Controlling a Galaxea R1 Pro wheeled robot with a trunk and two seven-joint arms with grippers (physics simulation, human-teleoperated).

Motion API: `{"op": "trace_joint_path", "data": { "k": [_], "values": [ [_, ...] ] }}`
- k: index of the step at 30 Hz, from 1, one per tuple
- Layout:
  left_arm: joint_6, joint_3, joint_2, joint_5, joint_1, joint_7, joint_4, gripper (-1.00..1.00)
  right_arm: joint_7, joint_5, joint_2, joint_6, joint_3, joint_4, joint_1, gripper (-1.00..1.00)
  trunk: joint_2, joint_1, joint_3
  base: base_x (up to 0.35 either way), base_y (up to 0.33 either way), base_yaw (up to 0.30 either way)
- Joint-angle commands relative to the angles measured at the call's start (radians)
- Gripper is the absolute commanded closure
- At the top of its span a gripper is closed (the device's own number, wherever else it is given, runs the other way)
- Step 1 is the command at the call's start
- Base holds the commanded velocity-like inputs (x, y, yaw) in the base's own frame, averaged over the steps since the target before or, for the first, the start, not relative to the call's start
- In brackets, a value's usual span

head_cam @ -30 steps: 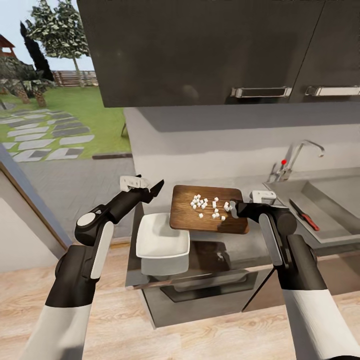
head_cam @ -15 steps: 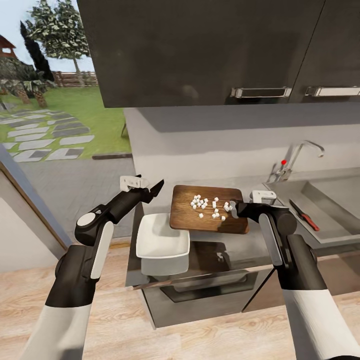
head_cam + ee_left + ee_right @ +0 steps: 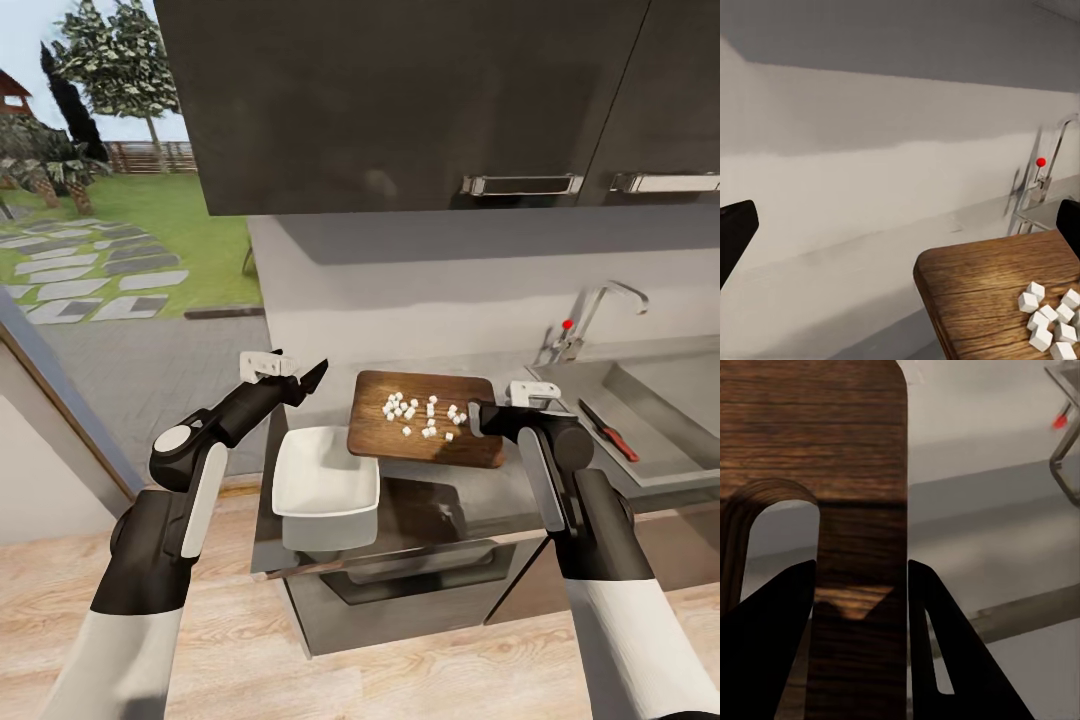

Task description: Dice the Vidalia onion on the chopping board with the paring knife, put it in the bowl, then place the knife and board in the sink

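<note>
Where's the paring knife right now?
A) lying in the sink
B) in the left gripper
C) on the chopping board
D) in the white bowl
A: the paring knife lies in the sink, while the right gripper is shut on the chopping board carrying the diced onion, and the left gripper is open and holds nothing.

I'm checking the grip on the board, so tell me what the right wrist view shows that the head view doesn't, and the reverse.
Right wrist view: the right gripper clamps the strip of the chopping board beside its oval handle slot.

Head view: the diced onion on the lifted board, the bowl partly under its corner, the paring knife in the sink, the open left gripper.

Both: the board, the faucet with its red knob, the countertop.
</note>
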Motion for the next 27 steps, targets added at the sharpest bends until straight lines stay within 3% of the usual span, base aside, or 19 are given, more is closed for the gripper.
{"op": "trace_joint_path", "data": {
  "k": [1,16,27],
  "values": [
    [0.009,0.001,0.000,0.010,-0.001,-0.001,-0.001,-1.00,-0.011,-0.010,-0.001,0.003,0.002,-0.001,-0.001,1.00,-0.002,0.001,-0.002,0.000,0.000,0.000],
    [0.009,0.001,0.000,0.010,-0.001,-0.001,-0.001,-1.00,-0.011,-0.010,-0.001,0.003,0.005,-0.001,-0.001,1.00,-0.002,0.001,-0.002,0.000,0.000,0.000],
    [0.009,0.001,0.000,0.010,-0.001,-0.001,-0.001,-1.00,-0.013,-0.010,-0.001,0.003,0.049,-0.001,-0.001,1.00,-0.002,0.001,-0.002,0.000,0.000,0.000]
  ]
}}
